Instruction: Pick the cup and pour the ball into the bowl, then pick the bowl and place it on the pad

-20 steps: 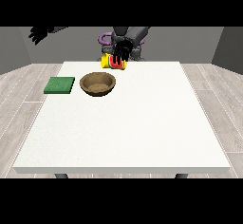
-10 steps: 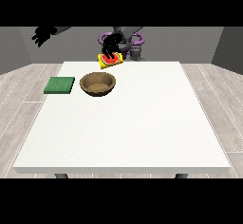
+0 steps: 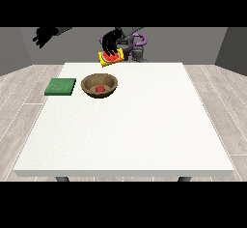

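Note:
A brown wooden bowl [image 3: 100,85] stands on the white table [image 3: 144,125], left of the middle, and a red ball [image 3: 100,89] lies inside it. Just behind the bowl, above the table's far edge, a yellow cup [image 3: 111,57] hangs tipped over, a red picture showing on its side. The hand at the view's right [image 3: 111,40] is curled round this cup from above. A green pad [image 3: 61,86] lies flat to the left of the bowl. The hand at the view's left [image 3: 44,35] is raised high beyond the table's far left corner, with relaxed fingers and holding nothing.
The robot's torso [image 3: 136,46] stands behind the far edge of the table. A grey wooden floor surrounds the table on all sides.
The cup was tipped further towards the bowl. The red ball now lies in the bowl, where none showed before. The raised hand has drifted slightly.

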